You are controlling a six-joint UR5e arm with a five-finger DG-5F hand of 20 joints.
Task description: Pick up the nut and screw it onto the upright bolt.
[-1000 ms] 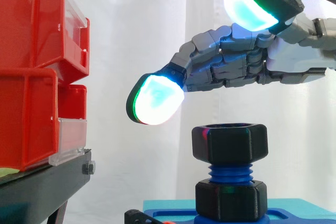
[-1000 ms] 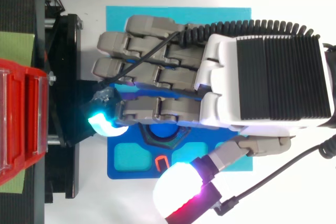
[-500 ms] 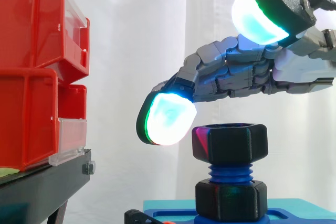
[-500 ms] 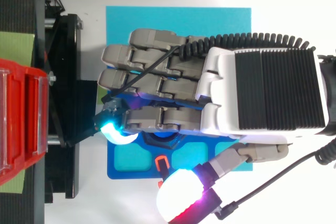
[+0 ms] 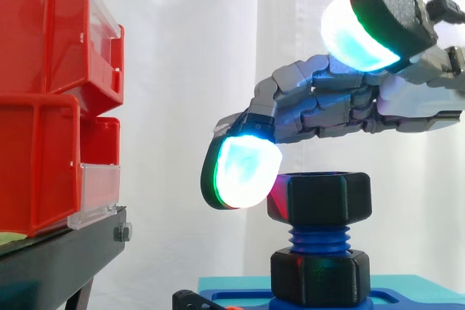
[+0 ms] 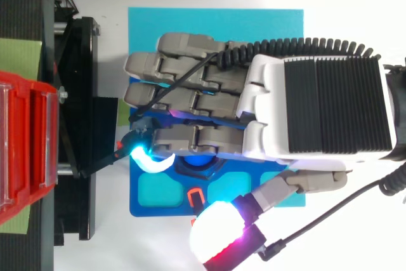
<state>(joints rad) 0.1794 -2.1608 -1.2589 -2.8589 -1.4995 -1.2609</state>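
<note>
Nut (image 5: 320, 197) sat level on top of the bolt (image 5: 318, 238), engaged on the blue thread. A few turns of bare thread showed between it and the black collar (image 5: 320, 275) at the bolt's foot. We judged pick-up and starting done, with the run down the thread left to do.

Hand (image 5: 341, 103) lay flat over the nut, palm down, fingers nearly straight and spread, clamped on nothing. One glowing pad (image 5: 245, 172) hung at the nut's upper left corner; we could not settle whether it touched. The thumb pad (image 5: 357, 30) stood high and well apart from the nut. From above, the hand (image 6: 330, 106) covered most of the bolt.

Bolt stood on a blue base (image 5: 407, 297) on a teal mat (image 6: 216, 20).

Room: open air on the nut's left, out to the red bins (image 5: 43, 92) on their black stand (image 5: 65, 252), which were well apart. Only the white curtain (image 5: 182, 49) lay behind. We judged the nearest edges to mind to be the nut's own corners and the stand's lip.
</note>
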